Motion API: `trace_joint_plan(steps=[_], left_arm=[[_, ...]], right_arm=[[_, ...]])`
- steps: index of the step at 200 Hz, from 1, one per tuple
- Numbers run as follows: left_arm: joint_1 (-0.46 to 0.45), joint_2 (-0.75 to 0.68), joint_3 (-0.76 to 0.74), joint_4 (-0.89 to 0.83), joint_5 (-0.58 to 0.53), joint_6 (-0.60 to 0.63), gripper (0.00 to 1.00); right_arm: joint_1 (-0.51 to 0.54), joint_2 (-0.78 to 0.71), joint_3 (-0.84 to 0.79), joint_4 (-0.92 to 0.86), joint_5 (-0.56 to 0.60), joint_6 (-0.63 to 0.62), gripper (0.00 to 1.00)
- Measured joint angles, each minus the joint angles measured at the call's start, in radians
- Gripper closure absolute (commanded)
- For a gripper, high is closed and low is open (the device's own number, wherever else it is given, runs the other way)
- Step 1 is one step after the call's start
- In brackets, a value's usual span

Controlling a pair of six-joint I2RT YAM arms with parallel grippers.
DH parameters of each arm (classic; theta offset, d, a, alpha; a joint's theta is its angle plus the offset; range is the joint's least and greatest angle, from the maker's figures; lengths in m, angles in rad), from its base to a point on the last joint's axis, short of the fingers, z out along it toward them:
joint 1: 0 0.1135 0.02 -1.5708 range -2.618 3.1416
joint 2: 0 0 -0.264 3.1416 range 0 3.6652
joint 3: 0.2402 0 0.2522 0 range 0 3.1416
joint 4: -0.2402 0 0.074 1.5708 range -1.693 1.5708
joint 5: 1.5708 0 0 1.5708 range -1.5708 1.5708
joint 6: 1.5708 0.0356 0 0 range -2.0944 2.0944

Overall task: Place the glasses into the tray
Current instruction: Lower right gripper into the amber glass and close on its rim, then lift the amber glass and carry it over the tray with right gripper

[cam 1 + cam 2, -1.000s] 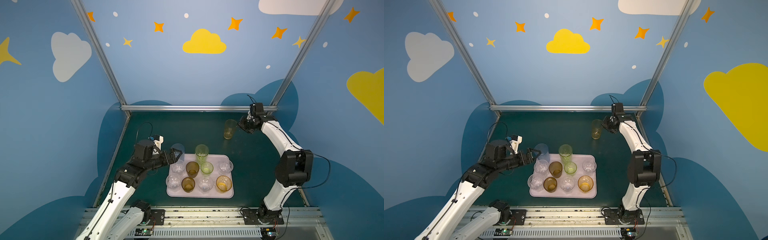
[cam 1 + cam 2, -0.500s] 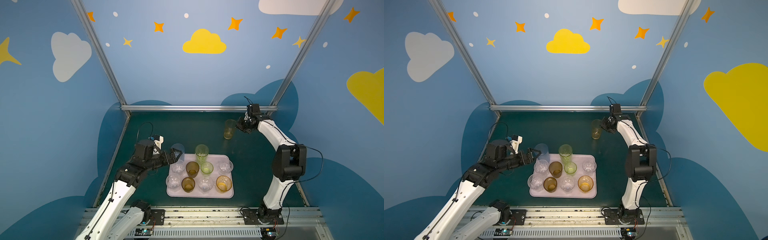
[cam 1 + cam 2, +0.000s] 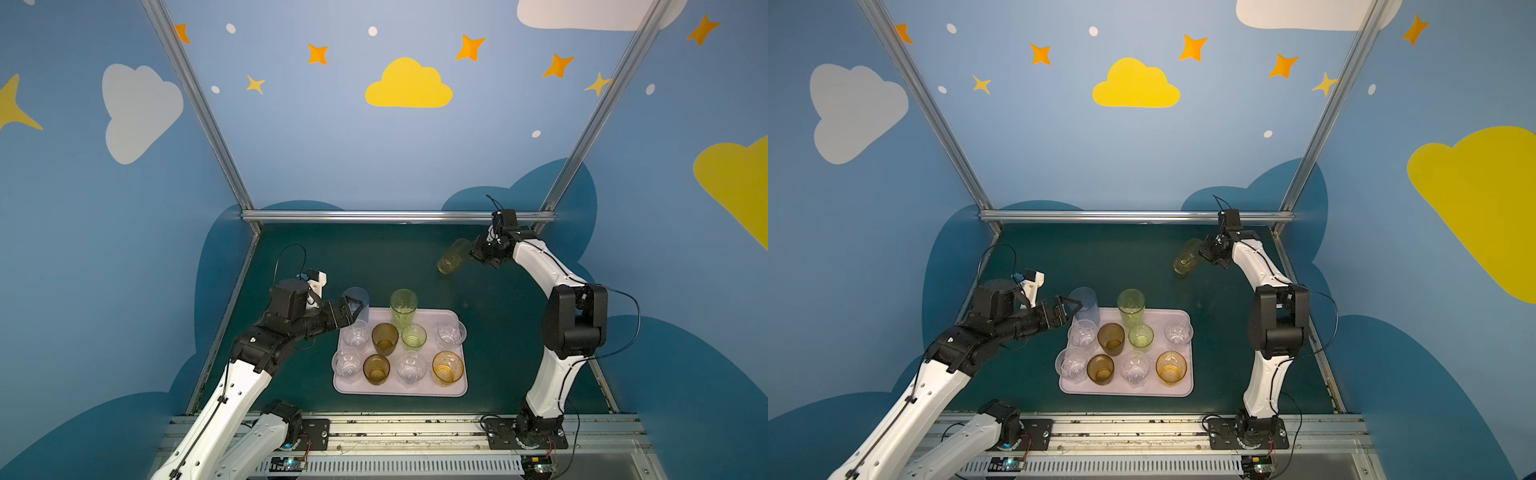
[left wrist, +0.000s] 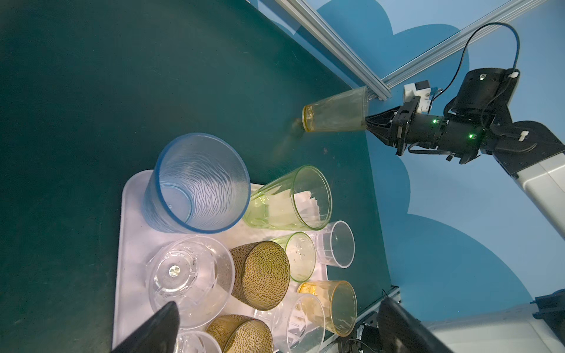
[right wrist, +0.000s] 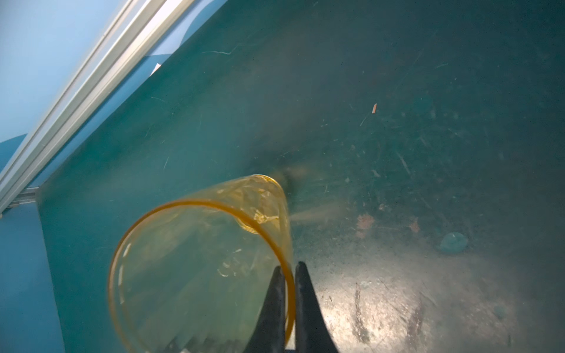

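Right end effector (image 5: pixel 289 266) grips orange glass (image 5: pixel 198 259) by rim.

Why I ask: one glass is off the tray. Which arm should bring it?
Right: the right tool is shut on the rim of the tall orange glass; the left tool is open and empty.

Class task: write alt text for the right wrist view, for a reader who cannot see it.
The right end effector pinches the rim of a tilted orange glass, one jaw inside, one outside, over a scuffed green table.
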Motion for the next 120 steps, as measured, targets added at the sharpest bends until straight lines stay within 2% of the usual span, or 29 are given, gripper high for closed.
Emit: trace_joint_plan(steps=[68,120], left_arm=[[0.000,0.000,0.000,0.001,0.001,-0.003,0.00],[0.000,0.000,0.000,0.012,0.007,-0.030,0.00]], right_arm=[[0.000,-0.037,-0.049,-0.012,0.007,-0.001,1.00],[0.006,-0.236,-0.170,-0.012,-0.008,-0.001,1.00]])
